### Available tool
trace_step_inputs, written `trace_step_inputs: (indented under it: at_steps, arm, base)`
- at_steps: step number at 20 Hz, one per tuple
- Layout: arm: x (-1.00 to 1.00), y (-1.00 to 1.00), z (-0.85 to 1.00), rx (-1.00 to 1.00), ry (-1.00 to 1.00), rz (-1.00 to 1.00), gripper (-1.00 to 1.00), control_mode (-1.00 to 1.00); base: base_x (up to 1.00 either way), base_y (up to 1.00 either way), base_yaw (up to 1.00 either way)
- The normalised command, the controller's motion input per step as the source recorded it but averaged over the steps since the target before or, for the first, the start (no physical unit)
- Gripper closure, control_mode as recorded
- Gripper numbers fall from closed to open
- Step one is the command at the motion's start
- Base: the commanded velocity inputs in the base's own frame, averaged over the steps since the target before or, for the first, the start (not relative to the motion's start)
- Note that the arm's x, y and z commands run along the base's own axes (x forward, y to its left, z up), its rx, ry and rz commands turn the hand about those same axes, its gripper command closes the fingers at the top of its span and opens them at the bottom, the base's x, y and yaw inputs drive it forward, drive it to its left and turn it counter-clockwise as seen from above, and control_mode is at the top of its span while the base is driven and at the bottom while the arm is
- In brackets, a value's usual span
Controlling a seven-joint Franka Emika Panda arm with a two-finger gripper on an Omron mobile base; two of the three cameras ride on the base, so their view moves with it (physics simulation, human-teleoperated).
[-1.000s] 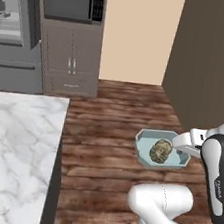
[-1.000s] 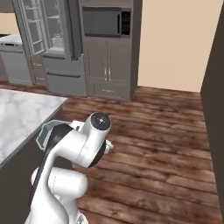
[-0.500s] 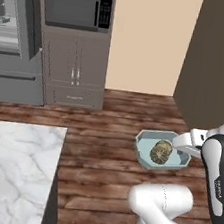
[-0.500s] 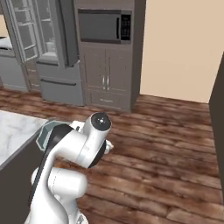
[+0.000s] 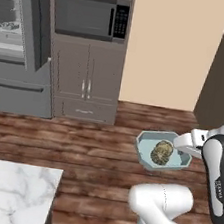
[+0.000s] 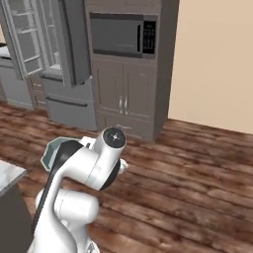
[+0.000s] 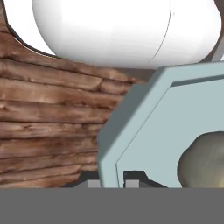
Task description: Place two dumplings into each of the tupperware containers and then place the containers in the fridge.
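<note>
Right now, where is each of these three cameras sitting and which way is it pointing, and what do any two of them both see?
Left base view: behind the arm to its left, facing the microwave cabinet; the arm rises lower right, its gripper shut on the tupperware container with dumplings.
Right base view: behind to its right, same cabinet; the arm stands lower left.
Hand view: on the hand, looking along the container's rim at the wood floor.
Both base views share the cabinet and the open fridge.

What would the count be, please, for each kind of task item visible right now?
Tupperware container, held by the gripper: 1
Dumplings (a single lump; cannot separate them): at least 1
Fridge, door open: 1
Total: at least 3
</note>
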Motion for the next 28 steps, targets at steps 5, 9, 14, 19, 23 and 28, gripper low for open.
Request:
trace_step_inputs:
  at_steps: [5,9,14,19,23,28]
  arm:
    - [0.0,0.0,0.0,0.0,0.0,0.0,1.0,1.0]
    - [0.0,0.0,0.0,0.0,0.0,0.0,1.0,1.0]
    - [0.0,0.0,0.0,0.0,0.0,0.0,1.0,1.0]
    - [0.0,0.0,0.0,0.0,0.0,0.0,1.0,1.0]
    - [0.0,0.0,0.0,0.0,0.0,0.0,1.0,1.0]
    - [0.0,0.0,0.0,0.0,0.0,0.0,1.0,1.0]
  base:
    - [1.0,0.0,0.32]
    - [1.0,0.0,0.38]
    - [1.0,0.06,0.45]
    - [0.82,0.16,0.51]
    - [0.54,0.25,0.58]
    - [0.69,0.18,0.54]
